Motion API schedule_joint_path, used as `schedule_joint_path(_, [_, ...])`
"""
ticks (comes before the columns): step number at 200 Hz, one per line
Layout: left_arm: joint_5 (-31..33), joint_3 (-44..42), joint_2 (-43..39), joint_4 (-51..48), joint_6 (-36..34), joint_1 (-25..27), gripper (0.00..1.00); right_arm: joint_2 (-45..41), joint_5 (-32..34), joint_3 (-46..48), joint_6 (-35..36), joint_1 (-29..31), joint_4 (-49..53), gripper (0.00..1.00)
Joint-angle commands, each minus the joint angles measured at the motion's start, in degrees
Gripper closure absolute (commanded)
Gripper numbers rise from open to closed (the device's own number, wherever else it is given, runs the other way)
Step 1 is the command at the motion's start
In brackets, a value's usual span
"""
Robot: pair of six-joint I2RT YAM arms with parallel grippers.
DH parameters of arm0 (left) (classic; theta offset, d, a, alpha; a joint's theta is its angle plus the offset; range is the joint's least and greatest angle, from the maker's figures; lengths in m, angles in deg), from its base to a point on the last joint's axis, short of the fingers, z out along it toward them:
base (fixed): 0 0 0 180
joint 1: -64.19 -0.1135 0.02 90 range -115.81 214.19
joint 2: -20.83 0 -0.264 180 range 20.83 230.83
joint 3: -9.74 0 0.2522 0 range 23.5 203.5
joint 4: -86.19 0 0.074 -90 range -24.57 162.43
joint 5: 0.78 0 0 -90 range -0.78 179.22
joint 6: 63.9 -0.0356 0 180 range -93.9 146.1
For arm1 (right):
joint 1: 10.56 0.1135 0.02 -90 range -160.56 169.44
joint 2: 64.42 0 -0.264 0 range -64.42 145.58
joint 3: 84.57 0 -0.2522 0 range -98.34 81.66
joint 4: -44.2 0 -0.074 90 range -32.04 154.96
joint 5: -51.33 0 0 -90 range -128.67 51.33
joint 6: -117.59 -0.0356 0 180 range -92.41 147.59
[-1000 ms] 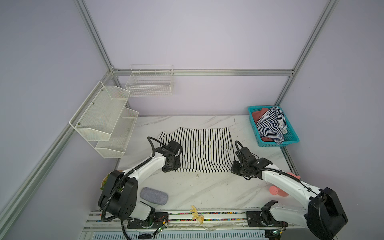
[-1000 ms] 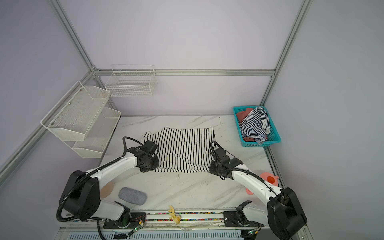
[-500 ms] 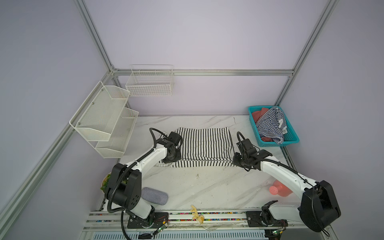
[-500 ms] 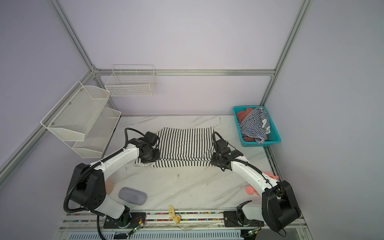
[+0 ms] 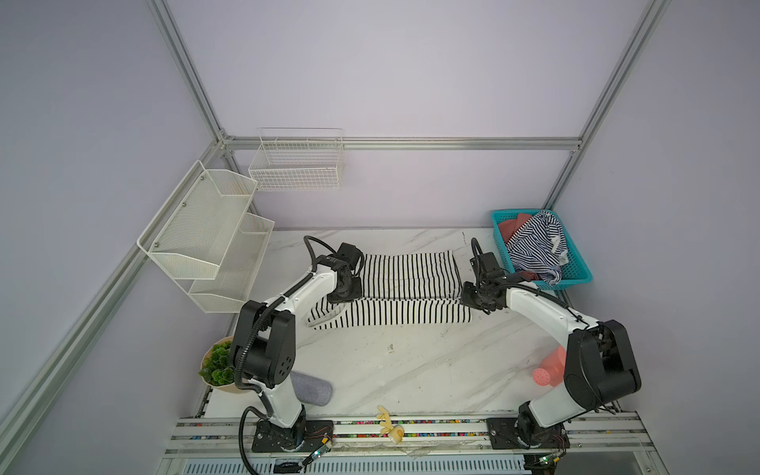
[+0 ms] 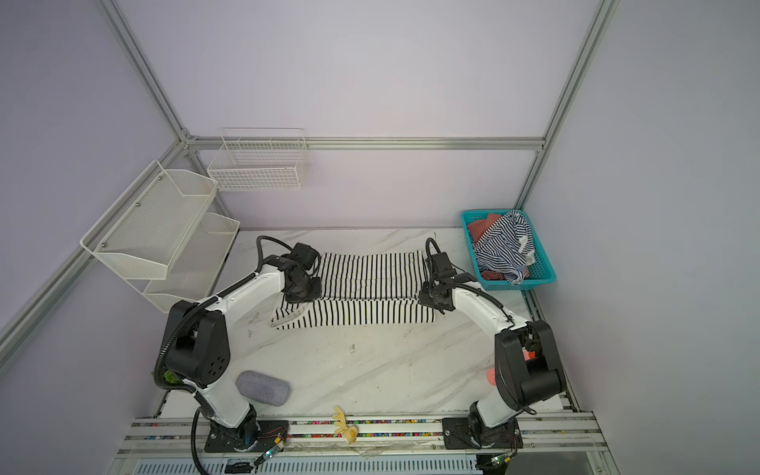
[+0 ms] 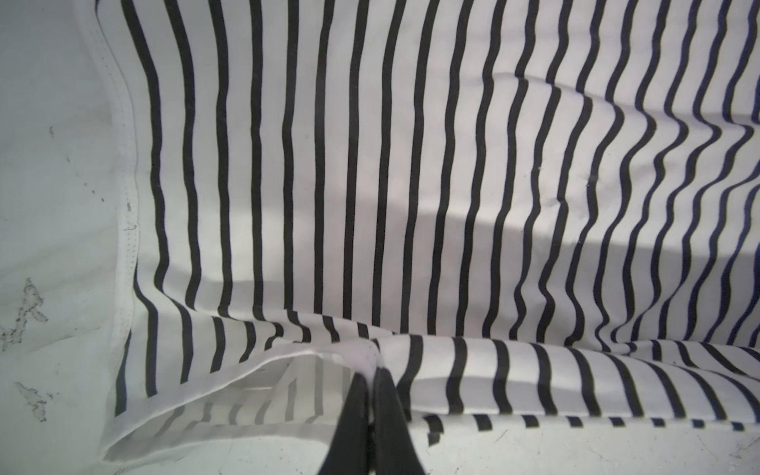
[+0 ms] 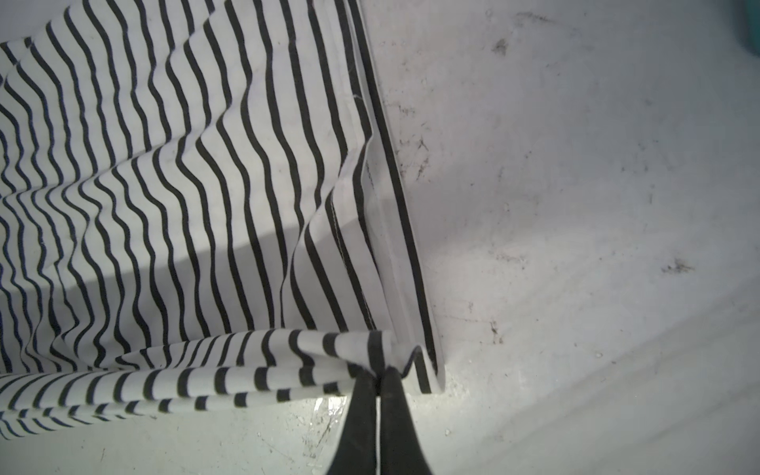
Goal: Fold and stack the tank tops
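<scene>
Lying across the far middle of the marble-patterned surface (image 5: 411, 370), the white tank top (image 5: 407, 283) is thin, soft cloth with wide-spaced black stripes. It is being doubled into a long band, and the narrower strip being folded over shows along the near side. Both wrist views show gentle ripples in the wider far part and a plain white stitched hem at each end.

The left jaws, black and tapered, are pressed together on the lifted edge of the strip at its left end. The right jaws are closed the same way on the right end of that edge, with a small pucker of cloth bunched between the tips. In both top views each arm's wrist covers the end that it holds.

The navy-striped tank top (image 5: 534, 246) lies crumpled in a teal lattice basket (image 5: 575, 283) at the far right, over a rust-red cloth (image 5: 510, 228), just beside the right arm.

A grey fabric pouch (image 5: 312, 388) and a potted plant (image 5: 218, 364) sit near left. A pink watering can (image 5: 549, 370) is partly hidden behind the right arm.
</scene>
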Motion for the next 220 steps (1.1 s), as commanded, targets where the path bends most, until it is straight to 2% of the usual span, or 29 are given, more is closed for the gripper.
schedule_joint_path(1, [-0.3,6.2,1.3,-0.8,-2.2,-1.1,1.0,2.9,-0.6,-2.7,3.0,-0.9,-0.6,1.0])
schedule_joint_path(105, [-1.6,18.3,13.5,-4.1,-5.7,-1.8,0.99,16.1,-3.5,-11.9,6.6,-3.6,-1.1,1.0])
schedule_joint_path(146, [-0.6,19.8,15.9,-4.7,-5.7,-2.4,0.97,20.3,-4.2,-15.1,6.6,-4.0,-1.1,1.0])
schedule_joint_path(152, [-0.4,19.9,16.1,-4.7,-5.6,-2.5,0.96,20.8,-4.3,-15.5,6.6,-4.1,-1.0,0.97])
schedule_joint_path(171, [-0.3,20.5,16.6,-4.7,-5.3,-3.0,0.91,22.2,-4.6,-16.7,6.5,-4.3,-1.0,0.96])
schedule_joint_path(177, [-0.2,20.7,16.7,-4.8,-5.2,-3.1,0.87,22.5,-4.6,-17.1,6.5,-4.4,-1.1,0.94])
schedule_joint_path(196, [0.2,22.2,17.2,-5.0,-4.9,-3.4,0.78,23.1,-4.5,-18.4,5.9,-4.7,-0.8,0.8])
schedule_joint_path(210, [0.6,24.2,17.6,-5.4,-4.8,-3.6,0.64,23.1,-4.3,-19.2,5.5,-4.9,-0.7,0.76])
schedule_joint_path(220, [0.9,26.1,17.8,-5.9,-4.7,-3.6,0.6,23.0,-4.1,-19.9,5.1,-5.1,-0.5,0.72])
